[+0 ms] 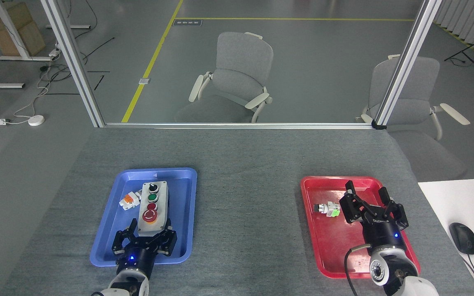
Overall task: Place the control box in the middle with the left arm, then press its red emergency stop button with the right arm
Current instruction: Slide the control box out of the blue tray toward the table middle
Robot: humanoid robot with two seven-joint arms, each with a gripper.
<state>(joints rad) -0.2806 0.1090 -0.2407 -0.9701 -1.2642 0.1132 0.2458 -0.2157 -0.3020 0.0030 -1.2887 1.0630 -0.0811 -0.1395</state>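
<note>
— Firstly, location of the control box (152,207)?
— Inside the blue tray (109,224) on the left of the grey worktop (245,185), lying lengthwise; red emergency stop button (150,215) at its near end. A white-and-orange switch part (129,200) lies just beside it, left.
— Left claw (148,231)?
— Fingers spread, at the box's near end; contact cannot be confirmed.
— Right claw (370,201)?
— Spread, empty, over the red tray (327,250), near a green-and-silver switch part (327,209).

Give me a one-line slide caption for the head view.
Left claw open at the near end of the control box in the blue tray; right claw open over the red tray.
</note>
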